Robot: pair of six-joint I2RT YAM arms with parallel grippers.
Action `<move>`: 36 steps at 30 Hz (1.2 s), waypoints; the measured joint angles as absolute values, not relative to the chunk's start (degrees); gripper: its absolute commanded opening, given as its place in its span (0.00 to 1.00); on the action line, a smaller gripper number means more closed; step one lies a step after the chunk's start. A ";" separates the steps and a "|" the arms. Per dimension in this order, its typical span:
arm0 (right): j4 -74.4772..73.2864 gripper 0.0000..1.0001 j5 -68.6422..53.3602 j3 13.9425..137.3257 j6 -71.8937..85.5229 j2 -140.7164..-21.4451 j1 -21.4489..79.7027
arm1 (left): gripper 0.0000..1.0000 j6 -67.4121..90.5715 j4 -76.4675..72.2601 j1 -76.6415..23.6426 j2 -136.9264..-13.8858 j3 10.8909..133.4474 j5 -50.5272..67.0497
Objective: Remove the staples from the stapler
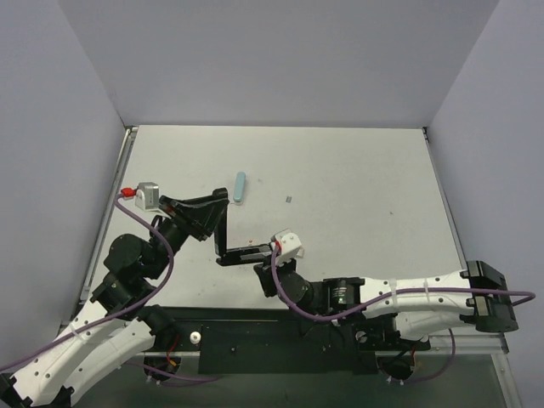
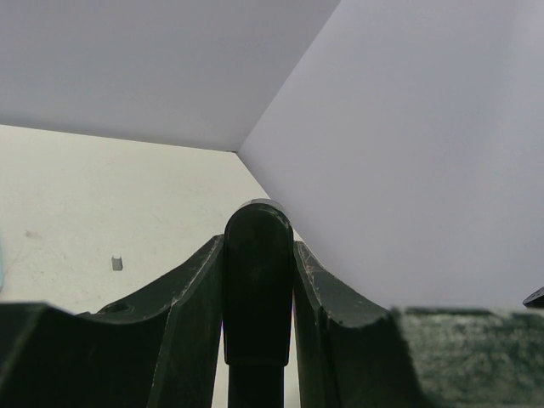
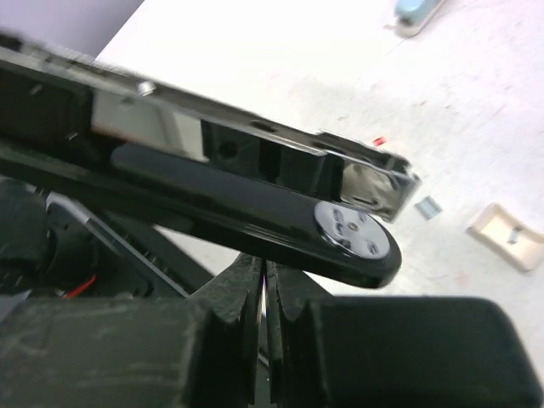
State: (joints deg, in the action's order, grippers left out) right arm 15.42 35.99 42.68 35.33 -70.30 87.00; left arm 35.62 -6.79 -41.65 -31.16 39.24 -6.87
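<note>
The black stapler (image 1: 223, 231) is held up open in a V above the table's near middle. Its base arm hangs clear of the table and its other arm rises toward the back. My left gripper (image 1: 206, 210) is shut on the raised arm's rounded black end (image 2: 258, 272), with a finger on each side. My right gripper (image 1: 270, 257) sits at the free end of the base arm. In the right wrist view its fingers (image 3: 246, 293) are pressed almost together just under the base arm (image 3: 255, 223), by the round silvery anvil (image 3: 353, 231). The silvery metal channel (image 3: 149, 127) shows above.
A light-blue oblong thing (image 1: 240, 187) lies beyond the stapler. A small grey staple bit (image 1: 290, 200) lies to its right, also in the left wrist view (image 2: 116, 263). A small beige piece (image 3: 508, 235) lies near the stapler's tip. Grey walls enclose the table.
</note>
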 measured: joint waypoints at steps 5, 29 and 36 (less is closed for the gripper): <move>14.72 0.00 37.52 42.68 31.90 -66.81 84.88 | 0.00 35.68 -6.17 -41.65 -29.43 39.24 -6.85; 7.66 0.00 38.70 34.06 40.40 -53.76 91.46 | 0.00 38.35 -2.70 -41.65 -26.35 37.89 -2.70; 7.31 0.00 37.85 31.35 49.47 -61.19 98.35 | 0.00 38.09 -1.13 -41.65 -26.48 37.95 -2.81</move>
